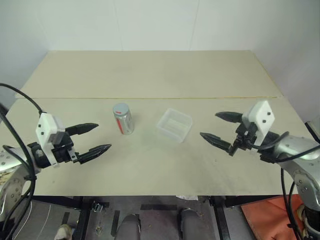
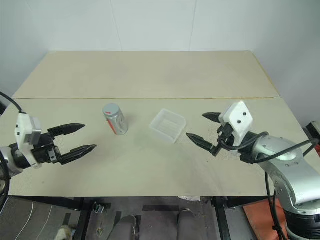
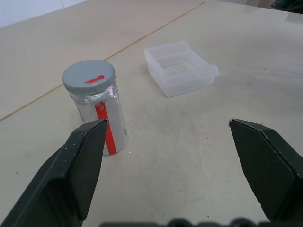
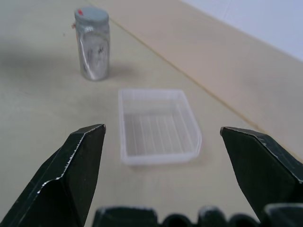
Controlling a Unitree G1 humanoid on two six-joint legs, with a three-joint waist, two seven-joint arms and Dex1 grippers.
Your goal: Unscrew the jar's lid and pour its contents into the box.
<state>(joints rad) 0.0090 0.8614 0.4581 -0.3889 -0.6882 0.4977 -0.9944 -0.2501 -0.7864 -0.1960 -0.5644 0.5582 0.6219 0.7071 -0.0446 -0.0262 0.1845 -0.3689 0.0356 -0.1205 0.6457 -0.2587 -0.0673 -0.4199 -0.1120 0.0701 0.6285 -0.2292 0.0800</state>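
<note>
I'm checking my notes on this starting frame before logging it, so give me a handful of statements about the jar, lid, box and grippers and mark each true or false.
1. The jar stands upright on the table with the lid on it. True.
2. The box already holds brown pieces. False: the clear tray looks empty.
3. The left gripper is shut on the jar. False: its jaws are wide open and it is apart from the jar, holding nothing.
4. The box lies between the jar and the right gripper in the head views. True.
5. The right gripper is open and holds nothing. True.
6. The jar stands inside the box. False: it stands beside the box, apart from it.
</note>
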